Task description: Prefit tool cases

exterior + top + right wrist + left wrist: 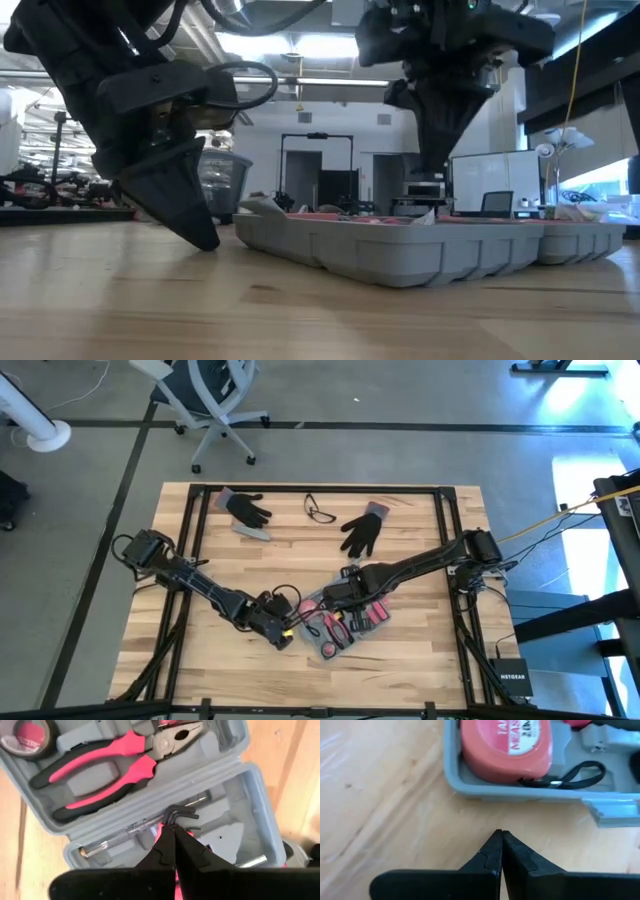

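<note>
Wooden planks are forming the tabletop [400, 650] I am working over, framed by black rails, with a grey concrete floor and an office chair [212, 400] beyond the far edge. Two black gloves [248, 508] and a pair of safety glasses [319, 511] are lying near the far side, well apart from the work.

Lying open and flat near the middle of the table, toward the near edge, is the grey tool case [345, 625]. Its moulded recesses are holding pink-handled pliers [100, 767], a pink tape measure [506, 742] and a set of hex keys [181, 813].

I am holding the right gripper [170, 836] low over the case's inside, its fingers pressed together with nothing visibly between them, tips just beside the hex keys. I am keeping the left gripper [501, 840] on the bare wood just left of the case, near the tape measure corner, its fingers also together and empty.

My judgement is that I am seating loose tools into their recesses. To do it well, I should be pressing straight down with the closed tip on each tool's middle, gently, while the left gripper is bracing the case wall so the case is not sliding or tipping.
</note>
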{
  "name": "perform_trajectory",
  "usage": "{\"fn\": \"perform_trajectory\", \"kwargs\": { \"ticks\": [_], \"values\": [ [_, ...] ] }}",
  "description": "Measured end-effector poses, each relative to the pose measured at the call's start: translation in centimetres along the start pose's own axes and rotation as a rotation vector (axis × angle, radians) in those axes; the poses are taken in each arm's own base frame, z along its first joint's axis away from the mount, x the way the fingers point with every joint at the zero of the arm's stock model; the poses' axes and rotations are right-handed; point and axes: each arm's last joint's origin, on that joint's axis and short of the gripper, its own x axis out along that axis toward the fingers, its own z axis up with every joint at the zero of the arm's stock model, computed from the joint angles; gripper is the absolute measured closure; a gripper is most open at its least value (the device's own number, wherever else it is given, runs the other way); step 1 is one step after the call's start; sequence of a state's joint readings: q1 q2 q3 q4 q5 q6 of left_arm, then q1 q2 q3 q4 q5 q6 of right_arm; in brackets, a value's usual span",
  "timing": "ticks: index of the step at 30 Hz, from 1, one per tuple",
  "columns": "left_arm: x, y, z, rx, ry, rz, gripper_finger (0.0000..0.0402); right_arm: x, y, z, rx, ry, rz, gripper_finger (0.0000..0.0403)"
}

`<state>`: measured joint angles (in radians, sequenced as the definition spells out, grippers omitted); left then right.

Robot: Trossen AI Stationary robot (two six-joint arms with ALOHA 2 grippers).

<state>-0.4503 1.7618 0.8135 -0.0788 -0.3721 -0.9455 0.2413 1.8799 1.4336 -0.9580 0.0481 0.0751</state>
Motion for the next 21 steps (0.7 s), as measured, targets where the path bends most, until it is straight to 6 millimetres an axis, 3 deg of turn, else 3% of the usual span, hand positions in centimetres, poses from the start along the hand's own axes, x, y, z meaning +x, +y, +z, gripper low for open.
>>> {"fn": "perform_trajectory", "kwargs": {
  "ticks": [7,11,15,21],
  "values": [
    [-0.1,0.3,-0.2,-0.010,0.009,0.022,0.0402,0.5,-0.1,-0.9,0.046,0.066,0.004,0.0401],
    [-0.1,0.3,-0.2,0.012,0.009,0.021,0.0402,1.1,-0.1,-1.0,0.100,0.056,0.097,0.0376],
    [-0.1,0.3,-0.2,0.016,0.009,0.020,0.0401,1.7,-0.5,-1.2,0.141,0.055,0.093,0.0310],
    [-0.1,0.3,-0.2,0.020,0.009,0.020,0.0401,2.1,-0.9,-0.9,0.079,0.026,-0.013,0.0179]
  ]
}}
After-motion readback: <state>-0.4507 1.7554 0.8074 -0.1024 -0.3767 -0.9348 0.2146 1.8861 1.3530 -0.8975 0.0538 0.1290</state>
